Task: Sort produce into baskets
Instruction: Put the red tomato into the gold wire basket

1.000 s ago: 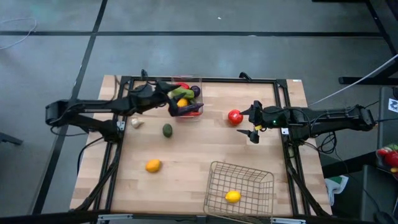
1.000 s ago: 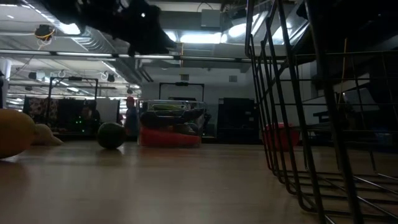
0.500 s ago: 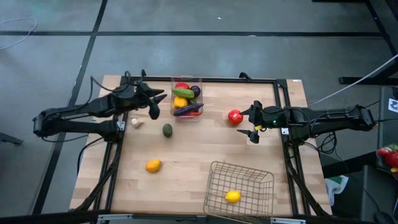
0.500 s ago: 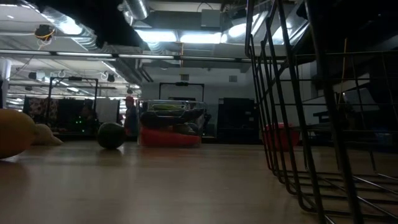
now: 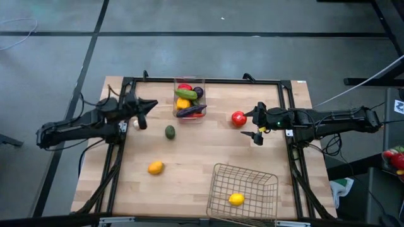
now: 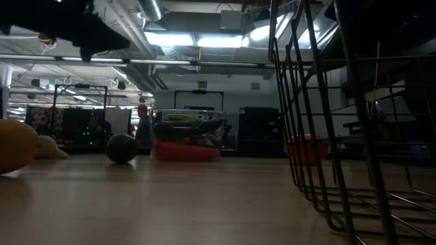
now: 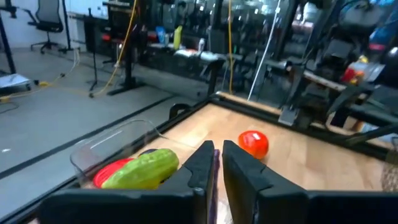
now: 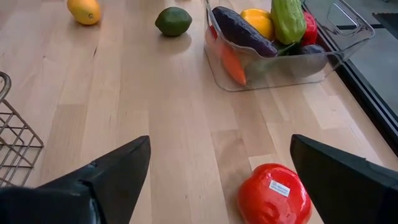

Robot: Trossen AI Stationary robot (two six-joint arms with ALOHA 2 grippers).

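At the tabletop's near edge, toward its right corner, the wire-mesh basket (image 5: 243,189) stands with a single lemon (image 5: 236,199) lying inside it near its front wall. Left of it, on bare wood, a second lemon (image 5: 155,168) lies with its long axis roughly along the near edge. Farther in, a dark green lime (image 5: 170,132) sits alone between that lemon and the bin.

Toward the right edge, the right gripper (image 5: 258,123) hovers well above the table with its fingers spread wide and nothing between them. A red tomato (image 8: 274,193) rests on the wood just beside it, on the side toward the table's middle, and bears a small white sticker whose print is too small to read.

Near the left edge, the left gripper (image 5: 144,113) hangs above the wood with its fingers pressed nearly together, empty. A small white piece of produce (image 5: 136,124) lies just beside it; its kind cannot be told.

At the far edge, near the middle, the clear plastic bin (image 5: 189,99) stands with its long axis running from far edge to near edge. It holds a green cucumber (image 8: 288,20), a purple eggplant (image 8: 243,32) lying slantwise across the heap, a yellow piece (image 8: 259,21) and red pieces beneath.
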